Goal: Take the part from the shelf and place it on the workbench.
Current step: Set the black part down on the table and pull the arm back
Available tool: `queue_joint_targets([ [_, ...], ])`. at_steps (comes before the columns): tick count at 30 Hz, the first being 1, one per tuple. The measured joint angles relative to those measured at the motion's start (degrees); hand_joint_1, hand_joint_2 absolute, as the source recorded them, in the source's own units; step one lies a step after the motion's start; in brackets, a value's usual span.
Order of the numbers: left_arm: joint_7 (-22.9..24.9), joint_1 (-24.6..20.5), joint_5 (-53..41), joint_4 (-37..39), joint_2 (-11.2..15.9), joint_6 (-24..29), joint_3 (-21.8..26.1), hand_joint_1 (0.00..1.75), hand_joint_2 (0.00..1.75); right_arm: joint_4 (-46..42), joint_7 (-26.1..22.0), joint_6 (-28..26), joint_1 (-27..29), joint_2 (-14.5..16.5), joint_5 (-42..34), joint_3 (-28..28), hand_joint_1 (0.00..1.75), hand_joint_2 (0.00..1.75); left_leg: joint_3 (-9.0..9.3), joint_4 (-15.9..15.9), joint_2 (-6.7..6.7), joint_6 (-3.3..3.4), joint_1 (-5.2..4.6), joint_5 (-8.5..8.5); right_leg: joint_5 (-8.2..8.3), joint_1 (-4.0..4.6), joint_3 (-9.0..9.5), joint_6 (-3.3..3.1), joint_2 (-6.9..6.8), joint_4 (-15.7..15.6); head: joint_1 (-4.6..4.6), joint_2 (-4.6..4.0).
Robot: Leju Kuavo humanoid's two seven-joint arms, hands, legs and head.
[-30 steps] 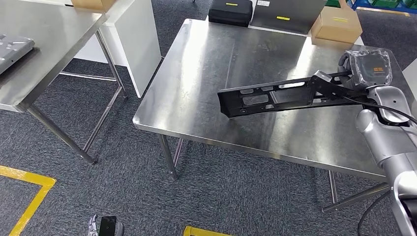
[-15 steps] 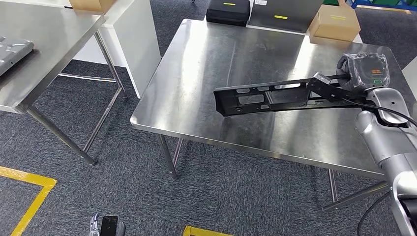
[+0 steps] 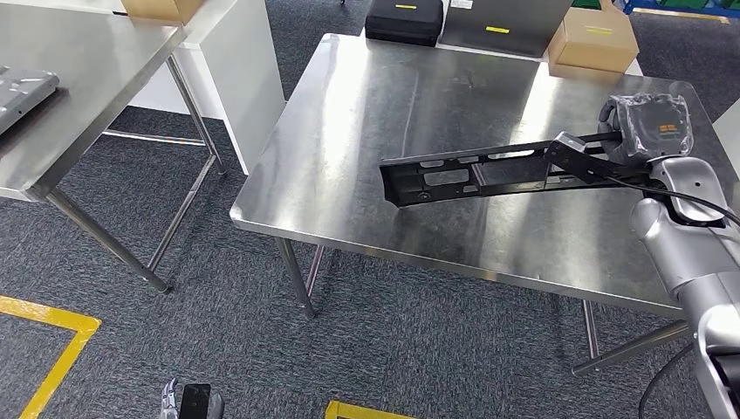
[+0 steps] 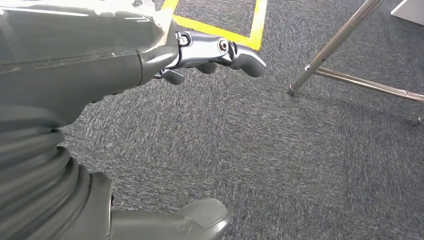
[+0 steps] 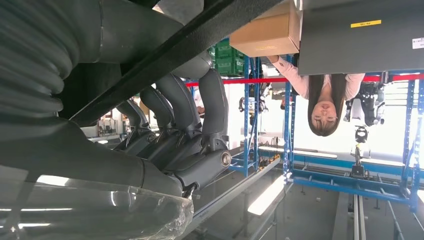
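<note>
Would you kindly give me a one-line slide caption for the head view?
The right hand holds a long black part over the steel workbench, with a cardboard box at its far edge.

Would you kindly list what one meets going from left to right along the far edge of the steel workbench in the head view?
Black case → grey panel → cardboard box, all behind the workbench.

1. Right hand [image 5: 185,135] came in from the edge, grey fingers [image 5: 212,107] curled round the black part [image 5: 165,50].
2. Part ran as a dark bar slantwise across the frame.
3. Cardboard box [image 5: 267,30] and a dark grey panel [image 5: 362,30] lay beyond.
4. Person [image 5: 325,100] stood by blue racking [image 5: 288,125], well apart from the hand.
</note>
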Motion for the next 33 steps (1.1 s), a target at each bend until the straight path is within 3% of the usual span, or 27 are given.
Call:
queue_joint_targets([
  [15, 0.0, 0.2, 0.9, -1.0, 0.1, 0.0, -0.9, 0.00, 1.75, 0.0, -0.2, 0.4, 0.0, -0.9, -0.1, 1.0, 1.52, 1.75, -0.01, 0.0, 0.00, 0.00, 0.00, 0.00, 0.00, 0.00, 0.00, 0.00, 0.00, 0.0, -0.01, 0.00],
  [19, 0.0, 0.2, 1.1, -1.2, 0.2, 0.0, -1.4, 0.00, 1.75, 0.1, -0.2, 0.5, 0.0, -0.7, -0.3, 1.3, 0.00, 1.75, -0.01, 0.0, 0.00, 0.00, 0.01, 0.00, 0.00, 0.01, 0.00, 0.00, 0.00, 0.0, -0.01, 0.00],
  [20, 0.0, 0.2, 1.2, -1.3, 0.3, 0.0, -1.7, 0.00, 1.75, 0.2, -0.2, 0.5, 0.0, -0.6, -0.4, 1.3, 0.00, 1.75, -0.01, 0.0, 0.00, 0.00, 0.01, 0.00, 0.00, 0.01, 0.00, 0.00, 0.00, 0.0, -0.01, 0.00],
  [24, 0.0, 0.2, 2.1, -1.4, 0.5, -0.2, -2.5, 0.00, 0.00, 0.6, -0.1, 0.3, 0.0, -0.5, -0.7, 1.5, 0.00, 1.75, -0.01, 0.0, 0.01, 0.00, 0.01, 0.00, 0.00, 0.01, 0.00, 0.00, 0.00, 0.0, -0.01, 0.00],
  [33, 0.0, 0.2, 3.8, -0.7, 0.7, -0.2, -3.0, 0.00, 0.00, 1.2, 0.6, 3.0, 0.0, -0.7, -1.2, 1.7, 0.00, 1.75, -0.01, 0.0, 0.02, 0.00, 0.00, 0.00, 0.00, 0.01, -0.01, 0.00, 0.01, 0.0, -0.01, 0.00],
])
